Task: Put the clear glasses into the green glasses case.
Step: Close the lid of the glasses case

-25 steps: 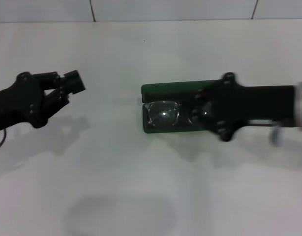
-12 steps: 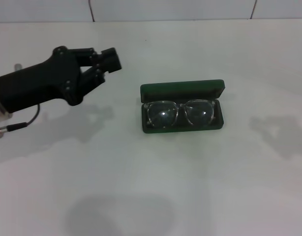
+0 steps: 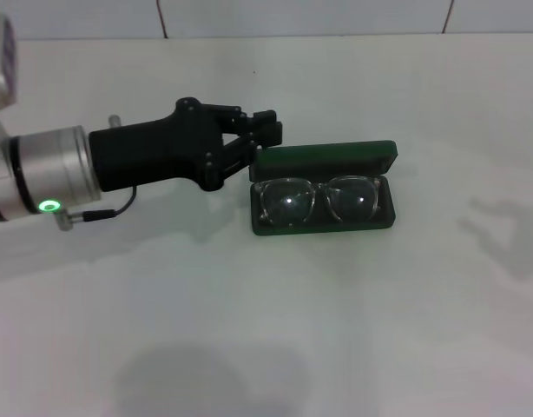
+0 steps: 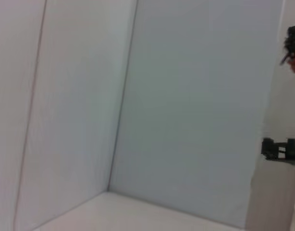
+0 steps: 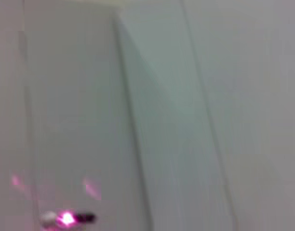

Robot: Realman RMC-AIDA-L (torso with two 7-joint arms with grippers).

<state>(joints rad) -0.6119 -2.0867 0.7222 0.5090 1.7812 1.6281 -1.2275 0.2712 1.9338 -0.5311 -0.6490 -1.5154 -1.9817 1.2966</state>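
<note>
The green glasses case (image 3: 325, 160) lies open in the middle of the white table, its lid standing up on the far side. The clear glasses (image 3: 318, 199) rest inside its lower half, lenses facing up, with nothing holding them. My left gripper (image 3: 268, 133) reaches in from the left, shut and empty. Its tip is just above the left end of the lid, close to it or touching it. My right arm shows in no view. Both wrist views show mostly pale walls.
The white table (image 3: 336, 330) stretches all around the case. A tiled wall (image 3: 301, 16) runs along its far edge. A small dark shape (image 4: 280, 148) that I cannot identify sits at the edge of the left wrist view.
The right arm, which was over the case a second ago, has drawn back out of view, leaving the glasses in the case. The left arm has swung right, up to the lid's left end.
</note>
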